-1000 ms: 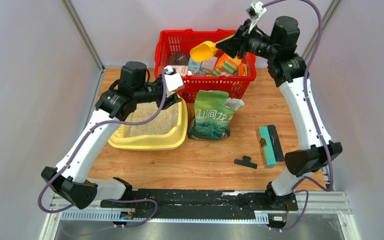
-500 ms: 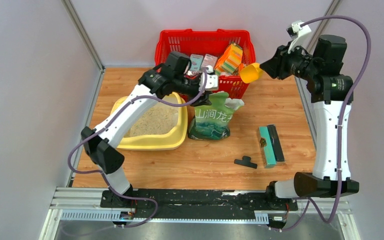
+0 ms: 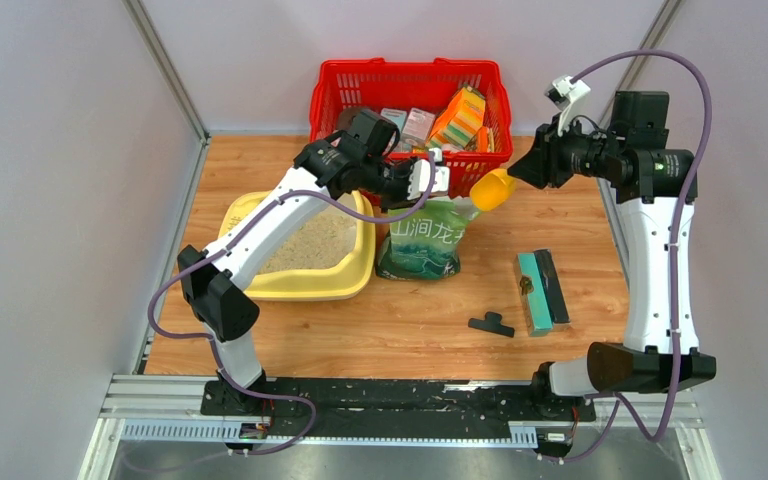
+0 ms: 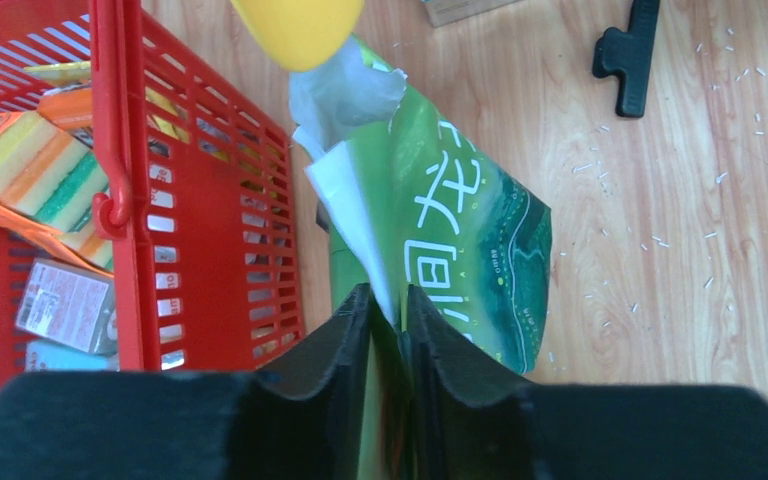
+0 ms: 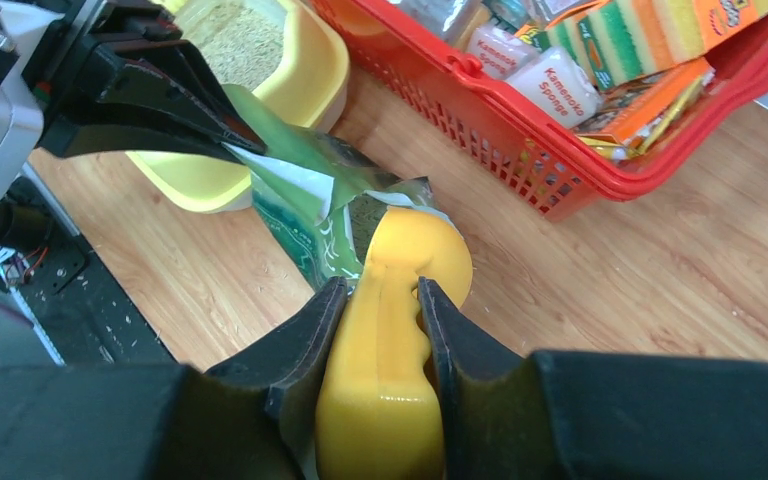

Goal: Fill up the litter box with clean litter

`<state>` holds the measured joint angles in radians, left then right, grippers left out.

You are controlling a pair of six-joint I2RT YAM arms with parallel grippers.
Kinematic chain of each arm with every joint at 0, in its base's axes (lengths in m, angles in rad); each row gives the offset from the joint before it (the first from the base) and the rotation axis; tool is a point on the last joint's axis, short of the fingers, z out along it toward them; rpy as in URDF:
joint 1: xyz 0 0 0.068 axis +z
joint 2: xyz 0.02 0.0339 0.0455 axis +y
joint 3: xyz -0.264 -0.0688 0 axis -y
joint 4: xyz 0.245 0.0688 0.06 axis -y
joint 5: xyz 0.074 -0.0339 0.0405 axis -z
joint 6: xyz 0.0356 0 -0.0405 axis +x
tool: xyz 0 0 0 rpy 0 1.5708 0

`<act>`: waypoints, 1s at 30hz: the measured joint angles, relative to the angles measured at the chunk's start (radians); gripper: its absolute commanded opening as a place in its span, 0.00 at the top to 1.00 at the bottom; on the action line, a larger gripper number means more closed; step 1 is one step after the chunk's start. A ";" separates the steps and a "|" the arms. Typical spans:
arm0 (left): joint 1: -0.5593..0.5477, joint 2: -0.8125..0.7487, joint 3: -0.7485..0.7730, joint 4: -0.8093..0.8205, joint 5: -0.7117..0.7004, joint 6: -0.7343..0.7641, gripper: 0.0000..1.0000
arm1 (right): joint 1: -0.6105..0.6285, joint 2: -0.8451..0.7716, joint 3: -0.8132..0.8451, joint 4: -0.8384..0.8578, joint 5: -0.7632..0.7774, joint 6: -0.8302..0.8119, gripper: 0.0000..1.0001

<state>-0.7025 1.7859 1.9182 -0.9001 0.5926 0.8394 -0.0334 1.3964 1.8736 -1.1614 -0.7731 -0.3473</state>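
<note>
The pale-yellow litter box (image 3: 300, 287) lies on the table's left side with beige clean litter (image 3: 310, 243) inside; both also show in the right wrist view, litter box (image 5: 305, 90) and litter (image 5: 235, 40). A green bag (image 3: 425, 240) stands to its right, against the red basket. My left gripper (image 3: 430, 185) is shut on the bag's (image 4: 450, 230) opened top edge, which runs between the fingers (image 4: 388, 300). My right gripper (image 3: 522, 170) is shut on the handle of a yellow scoop (image 5: 410, 260), whose bowl (image 3: 492, 188) hangs at the bag's (image 5: 300, 190) open mouth.
The red mesh basket (image 3: 410, 66) full of sponges and packets stands at the back, close behind the bag. A teal and black block (image 3: 540, 290) and a black clip (image 3: 491, 323) lie front right. Stray grains dot the wood around the bag.
My left arm swung from over the litter box to the bag and closed on its top edge. My right arm carried the scoop from above the basket down to the bag's mouth.
</note>
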 measured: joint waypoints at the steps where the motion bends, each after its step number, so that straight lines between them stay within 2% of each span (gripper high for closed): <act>1: 0.000 0.000 0.000 -0.001 -0.002 0.001 0.92 | 0.000 0.005 0.000 -0.005 -0.015 -0.011 1.00; 4: 0.000 -0.001 0.000 0.000 -0.008 -0.003 1.00 | 0.000 0.018 0.000 -0.013 -0.050 -0.040 1.00; 11: 0.000 -0.017 0.000 0.040 -0.024 -0.079 1.00 | 0.018 0.052 0.031 -0.068 -0.085 -0.152 1.00; 22: 0.001 -0.023 0.000 0.091 -0.026 -0.224 1.00 | 0.140 0.053 -0.004 -0.141 -0.059 -0.347 1.00; 26: 0.001 -0.029 -0.010 0.108 -0.027 -0.271 1.00 | 0.180 0.052 -0.053 -0.105 -0.012 -0.275 1.00; 30: 0.001 -0.047 -0.037 0.127 -0.025 -0.302 1.00 | 0.190 0.036 -0.167 0.032 0.084 -0.026 1.00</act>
<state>-0.7017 1.7390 1.8809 -0.7727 0.5674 0.5377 0.1562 1.4326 1.7061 -1.1297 -0.6895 -0.3729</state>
